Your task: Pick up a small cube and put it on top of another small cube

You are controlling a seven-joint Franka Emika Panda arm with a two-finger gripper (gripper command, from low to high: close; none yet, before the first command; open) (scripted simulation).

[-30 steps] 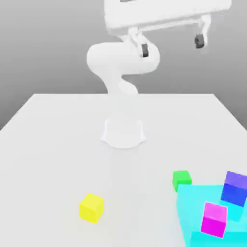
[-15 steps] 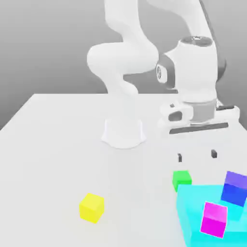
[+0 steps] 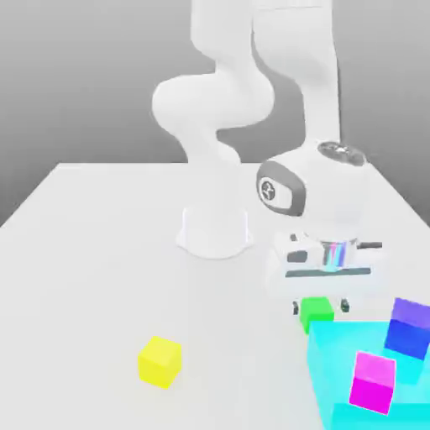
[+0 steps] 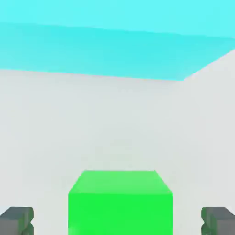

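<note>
Gripper [image 3: 320,303] has dropped from high up to straddle the green cube [image 3: 317,312], jaws wide, nothing held; grasp comes next.

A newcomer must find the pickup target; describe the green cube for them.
Start at the big cyan block on the exterior view's right. Just off its far corner, on the white table, sits the green cube, between the open gripper's fingers. It is the only green one, and small.
</note>
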